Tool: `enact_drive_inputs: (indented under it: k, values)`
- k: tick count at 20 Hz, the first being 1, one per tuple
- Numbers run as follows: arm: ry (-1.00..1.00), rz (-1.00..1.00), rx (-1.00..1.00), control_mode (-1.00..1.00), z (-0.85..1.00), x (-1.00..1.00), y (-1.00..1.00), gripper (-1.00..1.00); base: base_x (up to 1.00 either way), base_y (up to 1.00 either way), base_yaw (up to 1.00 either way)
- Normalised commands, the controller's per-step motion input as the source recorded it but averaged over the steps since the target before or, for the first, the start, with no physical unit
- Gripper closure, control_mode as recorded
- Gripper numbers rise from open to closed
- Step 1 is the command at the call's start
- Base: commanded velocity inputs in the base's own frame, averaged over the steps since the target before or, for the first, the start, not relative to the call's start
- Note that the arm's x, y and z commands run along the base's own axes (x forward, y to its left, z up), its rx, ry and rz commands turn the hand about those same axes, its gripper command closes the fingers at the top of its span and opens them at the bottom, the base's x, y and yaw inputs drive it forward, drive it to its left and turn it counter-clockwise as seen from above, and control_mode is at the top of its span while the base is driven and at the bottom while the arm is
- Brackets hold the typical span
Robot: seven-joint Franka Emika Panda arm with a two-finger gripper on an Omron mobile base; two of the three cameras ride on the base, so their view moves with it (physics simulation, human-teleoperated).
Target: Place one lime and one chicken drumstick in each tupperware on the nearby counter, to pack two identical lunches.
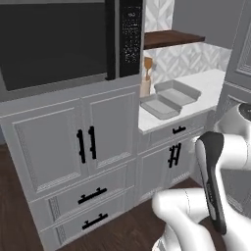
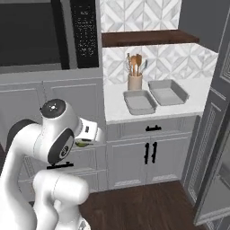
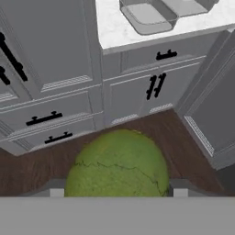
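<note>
So I'm carrying a lime (image 3: 117, 163) right now, my jaws clamped on it from both sides, out in front of the grey cabinets (image 1: 73, 142) and well short of the table (image 2: 197, 96). Both tupperware trays are sitting side by side near the table's front edge, the near one (image 2: 140, 102) and the far one (image 2: 168, 92), next to a utensil holder (image 2: 134, 81). They're both looking empty, so I'm guessing nothing's packed yet: two limes, two drumsticks still to go.

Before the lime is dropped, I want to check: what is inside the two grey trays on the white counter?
Both trays, the nearer and the farther, show bare grey bottoms on the counter. Nothing covers their insides.
</note>
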Motion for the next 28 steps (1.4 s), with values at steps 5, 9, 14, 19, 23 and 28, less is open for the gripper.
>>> enact_drive_inputs:
  k: [5,9,14,19,23,28]
  values:
    - [0.0,0.0,0.0,1.0,0.0,0.0,0.0,1.0,0.97,-0.41,-0.01]
    - [0.0,0.0,0.0,1.0,0.0,0.0,0.0,1.0,0.55,-0.63,-0.12]
    - [0.0,0.0,0.0,1.0,0.0,0.0,0.0,1.0,0.74,-0.18,-0.03]
    - [0.0,0.0,0.0,1.0,0.0,0.0,0.0,1.0,0.77,0.0,0.03]
    - [0.0,0.0,0.0,1.0,0.0,0.0,0.0,1.0,0.43,0.0,0.02]
    - [0.0,0.0,0.0,1.0,0.0,0.0,0.0,1.0,0.0,0.0,0.0]
